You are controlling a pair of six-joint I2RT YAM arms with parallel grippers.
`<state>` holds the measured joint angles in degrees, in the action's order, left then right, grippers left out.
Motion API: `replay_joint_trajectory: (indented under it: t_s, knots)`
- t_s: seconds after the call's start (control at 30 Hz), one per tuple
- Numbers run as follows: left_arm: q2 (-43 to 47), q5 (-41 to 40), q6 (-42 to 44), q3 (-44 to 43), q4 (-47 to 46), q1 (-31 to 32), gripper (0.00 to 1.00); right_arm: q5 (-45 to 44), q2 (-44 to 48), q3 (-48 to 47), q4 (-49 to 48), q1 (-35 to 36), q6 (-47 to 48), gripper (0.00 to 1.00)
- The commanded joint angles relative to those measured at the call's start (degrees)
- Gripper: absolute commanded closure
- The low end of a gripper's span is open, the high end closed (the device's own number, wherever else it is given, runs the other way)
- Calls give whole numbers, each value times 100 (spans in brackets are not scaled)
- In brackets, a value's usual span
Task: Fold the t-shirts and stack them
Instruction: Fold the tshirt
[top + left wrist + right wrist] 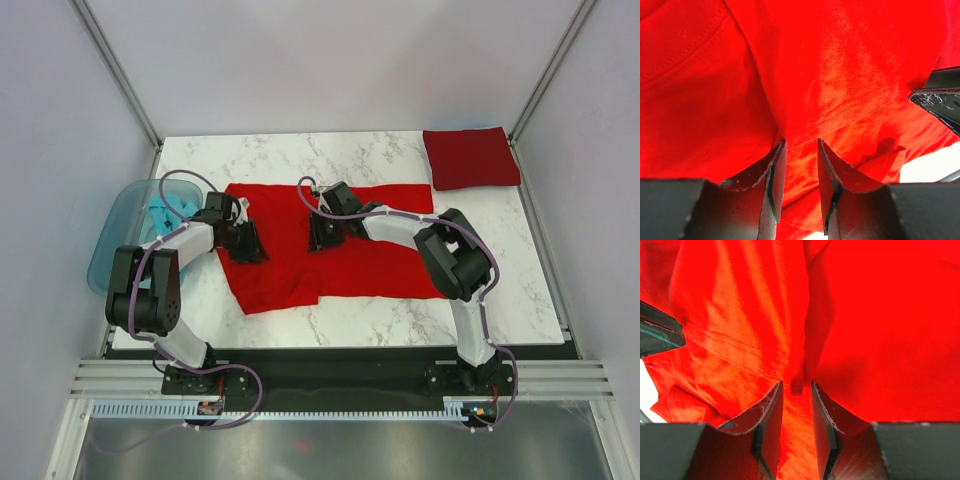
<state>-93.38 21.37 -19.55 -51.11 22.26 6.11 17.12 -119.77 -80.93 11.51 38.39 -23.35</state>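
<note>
The left gripper (801,144) had its jaws drawn to a narrow gap with red cloth filling it, but it did not yet pinch a ridge of the red shirt (370,265). The right gripper (796,386) stood the same way, with a raised pleat running straight into its narrow gap, but it too had no hold yet. In the top view both grippers sat side by side on the left half of the shirt, the left one at its left edge and the right one near the middle. The shirt lay flat at the centre of the table (300,150), its long axis running left to right, so most of the loose cloth stretched toward the right of the frame, past the right gripper. Any fold would likely carry the part at the grippers that way. The folded crimson shirt (470,158) lay in the upper right corner, nearer the right arm. A teal shirt (165,212) sat in the tub (115,240) at the left edge.
</note>
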Motion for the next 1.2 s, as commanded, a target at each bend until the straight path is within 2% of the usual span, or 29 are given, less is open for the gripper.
replay_joint_trajectory:
  t_s: [0.0, 0.1, 0.2, 0.27, 0.33, 0.37, 0.67, 0.87, 0.9, 0.93, 1.03, 1.17]
  knots:
    - [145, -264, -75, 84, -143, 57, 61, 54, -20, 42, -149, 19, -73, 64]
    - [128, -343, -84, 110, -134, 127, 61, 54, -29, 42, -149, 28, -99, 69]
    - [75, -370, -110, 110, -134, 154, 70, 45, -3, 33, -149, 28, -152, 81]
    - [57, -352, -137, 110, -108, 154, 87, 72, 6, 7, -140, 28, -204, 96]
    - [75, -387, -163, 102, -56, 154, 98, 98, 41, -2, -140, 19, -248, 100]
    - [136, -414, -172, 84, -20, 145, 98, 107, 58, 7, -131, 19, -275, 100]
    - [619, -967, -295, -250, 673, 154, 98, 212, 393, 42, -131, 46, -512, 100]
    - [716, -1047, -163, -277, 753, 154, 98, 204, 349, -11, -131, 72, -574, 100]
    - [682, -1003, -120, -268, 753, 154, 93, 204, 340, -11, -140, 72, -574, 100]
    - [646, -994, -110, -259, 736, 145, 81, 204, 322, -11, -140, 81, -574, 100]
    - [453, -819, -14, -224, 604, 145, 67, 204, 305, 7, -140, 90, -582, 100]
    - [251, -669, -49, -154, 341, 145, 67, 186, 296, -2, -158, 98, -583, 100]
